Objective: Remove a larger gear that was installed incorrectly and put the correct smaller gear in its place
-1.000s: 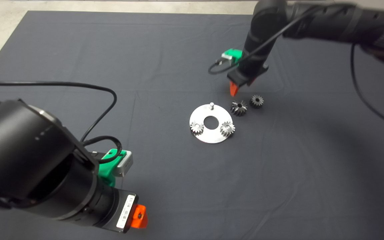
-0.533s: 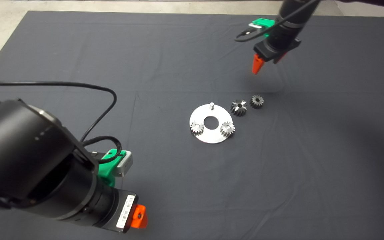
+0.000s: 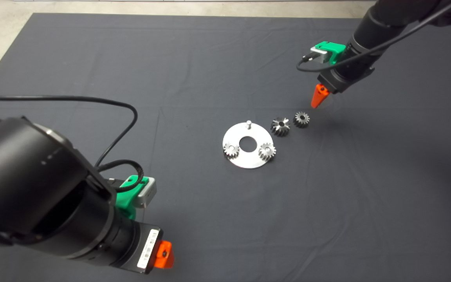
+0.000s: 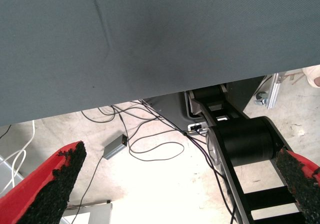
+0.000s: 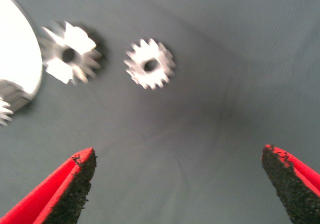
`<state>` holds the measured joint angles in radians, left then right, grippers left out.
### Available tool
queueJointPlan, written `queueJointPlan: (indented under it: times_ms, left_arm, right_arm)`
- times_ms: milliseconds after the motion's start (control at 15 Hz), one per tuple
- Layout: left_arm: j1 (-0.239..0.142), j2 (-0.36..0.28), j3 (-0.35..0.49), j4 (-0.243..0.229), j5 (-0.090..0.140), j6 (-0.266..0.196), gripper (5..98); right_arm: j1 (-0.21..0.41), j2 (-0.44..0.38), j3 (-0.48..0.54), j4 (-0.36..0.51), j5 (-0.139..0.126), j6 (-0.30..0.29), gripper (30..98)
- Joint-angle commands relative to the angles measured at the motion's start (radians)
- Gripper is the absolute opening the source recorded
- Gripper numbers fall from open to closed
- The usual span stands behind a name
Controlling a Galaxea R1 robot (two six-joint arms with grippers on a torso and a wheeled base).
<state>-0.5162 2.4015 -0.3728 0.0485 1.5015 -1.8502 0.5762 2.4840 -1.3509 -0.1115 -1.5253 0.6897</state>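
Right wrist view: right gripper (image 5: 177,189) spread wide, empty, above the mat (image 3: 92,58). Smaller gear (image 3: 301,118) and larger gear (image 3: 280,126) lie just beside the plate (image 3: 245,158). Left gripper (image 4: 175,184) parked open; cables (image 4: 145,144) on the floor.

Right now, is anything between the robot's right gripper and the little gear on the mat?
No. In the right wrist view only bare dark mat lies between the open right gripper and the smaller gear.
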Motion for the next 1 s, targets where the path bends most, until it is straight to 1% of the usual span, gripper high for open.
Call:
queueJointPlan:
  times_ms: [0,67,200,333,400,467,600,933]
  left_arm:
    - [-0.018,0.0,0.017,-0.016,0.001,-0.006,98.1]
    - [-0.018,0.0,0.017,-0.016,0.0,-0.006,98.1]
    - [-0.018,0.002,0.017,-0.018,0.002,-0.015,98.1]
    - [-0.018,0.002,0.017,-0.017,0.001,-0.015,98.1]
    - [-0.018,0.002,0.017,-0.016,0.0,-0.015,98.1]
    - [-0.018,0.002,0.017,-0.016,0.0,-0.015,98.1]
    - [-0.018,0.002,0.017,-0.018,0.0,-0.017,98.1]
    - [-0.018,0.002,0.017,-0.018,0.0,-0.017,98.1]
  right_arm:
    - [-0.035,-0.023,0.03,0.024,-0.099,0.037,87.8]
    - [-0.035,-0.019,0.032,0.024,-0.101,0.038,87.8]
    - [-0.035,-0.019,0.041,0.024,-0.099,0.041,92.5]
    - [-0.038,-0.013,0.043,0.023,-0.099,0.041,92.5]
    - [-0.041,-0.007,0.043,0.023,-0.099,0.041,94.3]
    - [-0.045,-0.006,0.043,0.023,-0.099,0.041,97.7]
    - [-0.05,-0.003,0.04,0.02,-0.099,0.039,97.8]
    - [-0.099,0.006,0.012,-0.016,-0.099,0.037,97.8]
